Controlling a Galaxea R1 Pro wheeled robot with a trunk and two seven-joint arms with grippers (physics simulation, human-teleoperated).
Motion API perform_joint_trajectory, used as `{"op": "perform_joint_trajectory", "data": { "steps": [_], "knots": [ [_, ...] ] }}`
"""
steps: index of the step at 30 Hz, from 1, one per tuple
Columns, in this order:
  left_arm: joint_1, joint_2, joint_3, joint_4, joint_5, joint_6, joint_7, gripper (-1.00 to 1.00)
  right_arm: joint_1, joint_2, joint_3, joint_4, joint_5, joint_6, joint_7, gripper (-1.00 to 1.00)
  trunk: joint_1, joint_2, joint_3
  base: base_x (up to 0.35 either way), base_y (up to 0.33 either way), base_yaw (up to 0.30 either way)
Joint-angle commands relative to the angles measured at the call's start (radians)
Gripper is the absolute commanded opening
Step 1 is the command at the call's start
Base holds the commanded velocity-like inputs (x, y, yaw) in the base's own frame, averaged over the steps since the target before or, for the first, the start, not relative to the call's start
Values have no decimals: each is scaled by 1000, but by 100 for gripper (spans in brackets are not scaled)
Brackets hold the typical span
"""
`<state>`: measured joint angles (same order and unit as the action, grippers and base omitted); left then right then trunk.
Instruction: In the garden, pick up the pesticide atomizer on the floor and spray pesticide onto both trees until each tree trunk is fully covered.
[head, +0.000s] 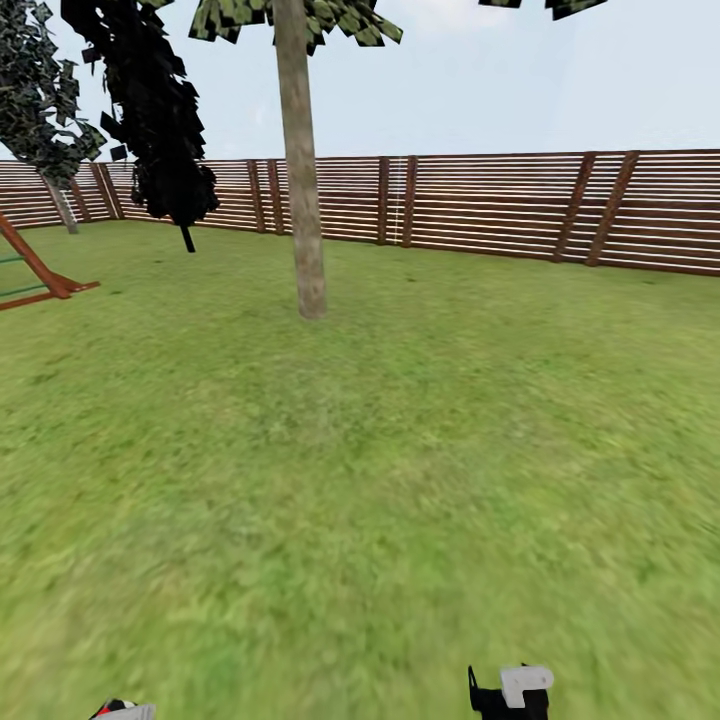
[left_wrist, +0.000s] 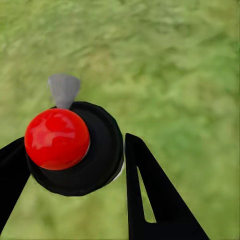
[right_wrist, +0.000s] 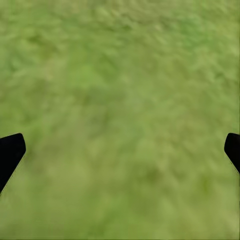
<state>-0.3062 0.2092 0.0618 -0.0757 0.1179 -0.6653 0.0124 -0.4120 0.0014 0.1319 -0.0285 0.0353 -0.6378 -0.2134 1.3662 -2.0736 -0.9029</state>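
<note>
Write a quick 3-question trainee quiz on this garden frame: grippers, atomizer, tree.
1. True or false: the left gripper grips the atomizer, whose red cap shows between its fingers.
2. The right gripper is: A) shut on a hose, B) open over grass, C) pressed against the trunk.
3. Fill in: in the head view, the bare tree trunk stands in front of the slatted ____.

Key: 1 true; 2 B; 3 fence.
</note>
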Motion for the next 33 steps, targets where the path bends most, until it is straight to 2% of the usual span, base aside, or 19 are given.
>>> {"op": "perform_joint_trajectory", "data": {
  "steps": [1,33],
  "knots": [
    [-1,0,6,1,-1,-3,-2,-100,-1,0,8,1,4,0,-10,100,0,0,-1,340,0,0],
    [-1,-1,6,1,-1,-3,-2,-100,-1,0,8,1,3,0,-11,100,0,0,-1,340,0,0]
  ]
}}
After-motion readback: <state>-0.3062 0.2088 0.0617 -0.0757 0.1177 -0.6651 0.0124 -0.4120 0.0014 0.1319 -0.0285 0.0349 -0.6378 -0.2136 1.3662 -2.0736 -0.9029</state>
